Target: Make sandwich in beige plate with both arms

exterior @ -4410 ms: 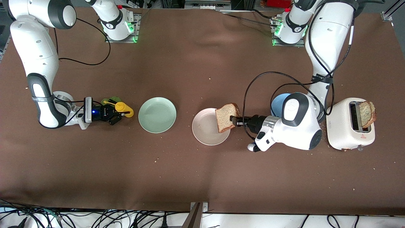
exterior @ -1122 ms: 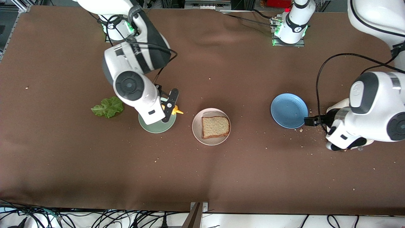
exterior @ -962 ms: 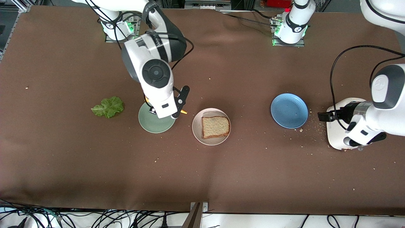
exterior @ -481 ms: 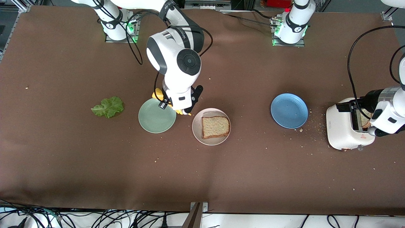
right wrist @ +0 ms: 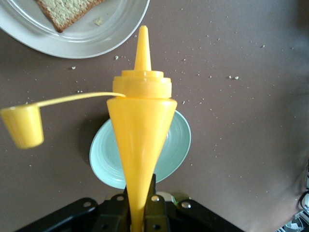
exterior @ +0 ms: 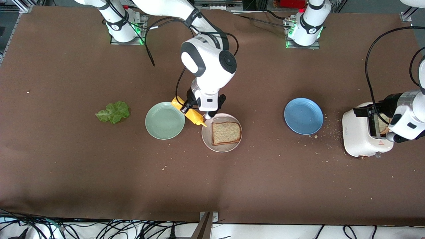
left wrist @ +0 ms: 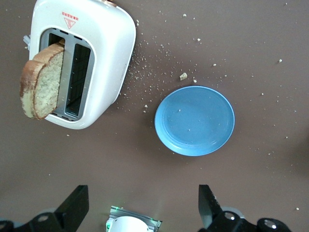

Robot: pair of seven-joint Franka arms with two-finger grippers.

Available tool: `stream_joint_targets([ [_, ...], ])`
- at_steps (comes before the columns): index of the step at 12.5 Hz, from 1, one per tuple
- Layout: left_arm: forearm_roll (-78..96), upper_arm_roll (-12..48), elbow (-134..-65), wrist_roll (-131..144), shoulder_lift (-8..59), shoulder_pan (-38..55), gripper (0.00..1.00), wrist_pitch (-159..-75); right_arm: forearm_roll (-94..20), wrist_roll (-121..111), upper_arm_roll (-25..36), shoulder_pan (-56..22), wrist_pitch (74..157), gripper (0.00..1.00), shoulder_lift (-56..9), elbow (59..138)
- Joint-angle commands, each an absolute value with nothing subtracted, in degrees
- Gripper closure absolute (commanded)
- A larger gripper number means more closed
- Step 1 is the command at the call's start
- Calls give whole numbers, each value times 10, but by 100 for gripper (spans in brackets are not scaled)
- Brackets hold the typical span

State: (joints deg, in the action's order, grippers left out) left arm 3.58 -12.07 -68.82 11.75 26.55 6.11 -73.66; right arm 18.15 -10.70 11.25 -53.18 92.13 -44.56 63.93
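- Right wrist view: right gripper [right wrist: 140, 212] clamped tight on yellow squeeze bottle [right wrist: 142, 125], nozzle pointing down and away from the fingers, cap [right wrist: 21, 126] off and dangling on its strap.
- Just past the nozzle tip: rim of beige plate [right wrist: 120, 29] with one bread slice [right wrist: 65, 9] lying flat in it; the tip is short of the bread, over bare table by the rim.
- Under the bottle body: mint green plate [right wrist: 176, 140].
- Front view: lettuce leaf [exterior: 113, 112] on the table well past the mint plate, toward the right arm's end.
- Left gripper [left wrist: 142, 208] jaws wide apart, holding nothing, over the toaster [left wrist: 79, 63] with second bread slice [left wrist: 41, 82] sticking out of a slot; blue plate [left wrist: 194, 121] beside the toaster.
- Risks: squeezing now would put sauce on the rim or cloth, since the nozzle is not yet over the bread; the loose cap could drag through sauce; the left jaws could jam the toaster slot or crumble the slice if misaligned.
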Motion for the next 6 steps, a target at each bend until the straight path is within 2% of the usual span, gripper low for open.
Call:
stream_joint_targets([
  [1, 11, -120, -693, 125, 265, 69, 0, -731, 213, -104, 117, -541, 923, 100, -450, 643],
  [6, 11, -116, -700, 200, 272, 81, 0, -732, 218, -175, 125, -536, 919, 100, -446, 636],
])
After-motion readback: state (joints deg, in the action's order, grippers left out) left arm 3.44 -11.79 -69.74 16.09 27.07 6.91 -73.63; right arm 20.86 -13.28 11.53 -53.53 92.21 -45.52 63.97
